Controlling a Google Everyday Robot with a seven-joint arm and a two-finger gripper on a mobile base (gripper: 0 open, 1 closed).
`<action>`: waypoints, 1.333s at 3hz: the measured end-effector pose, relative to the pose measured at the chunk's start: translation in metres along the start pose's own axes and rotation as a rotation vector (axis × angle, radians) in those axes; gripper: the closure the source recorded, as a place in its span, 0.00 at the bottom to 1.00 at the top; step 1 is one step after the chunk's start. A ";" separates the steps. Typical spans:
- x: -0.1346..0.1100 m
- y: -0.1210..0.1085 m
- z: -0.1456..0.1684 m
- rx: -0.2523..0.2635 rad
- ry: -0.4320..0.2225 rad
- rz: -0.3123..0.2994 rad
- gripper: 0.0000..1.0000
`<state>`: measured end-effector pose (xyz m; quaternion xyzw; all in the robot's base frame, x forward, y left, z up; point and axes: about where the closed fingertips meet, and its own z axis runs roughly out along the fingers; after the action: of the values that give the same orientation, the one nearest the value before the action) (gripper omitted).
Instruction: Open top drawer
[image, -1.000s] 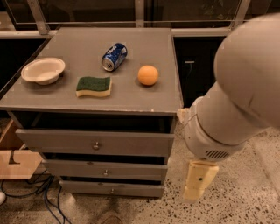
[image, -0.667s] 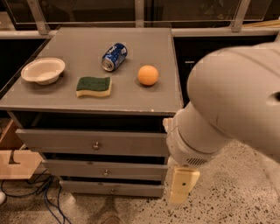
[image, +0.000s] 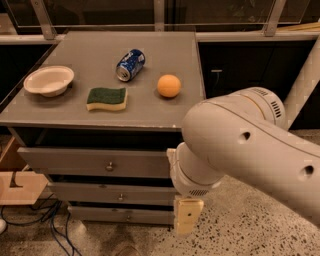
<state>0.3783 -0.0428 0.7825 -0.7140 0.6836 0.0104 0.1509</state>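
Camera view: claw (image: 188, 216), grip state unclear, hangs below-right of the top drawer (image: 65, 160); rigid, probably smooth-sliding, so take its knob (image: 110, 166).

We are looking at the arm (image: 260, 145) as a thick, rounded shell in matte off-white, carrying small dark round holes along its side and a patch of dark vent slits near its upper joint. A paler cuff (image: 192, 175) is ringing the wrist. Directly beneath it, low in the centre of view, the claw (image: 188, 216) is showing as a yellowish block with one small dark hole.
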 end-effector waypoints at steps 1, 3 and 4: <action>-0.009 0.000 0.016 -0.003 -0.010 -0.004 0.00; -0.009 -0.068 0.068 0.097 0.025 0.021 0.00; -0.009 -0.068 0.068 0.097 0.025 0.021 0.00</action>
<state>0.4570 -0.0171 0.7337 -0.6989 0.6925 -0.0302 0.1766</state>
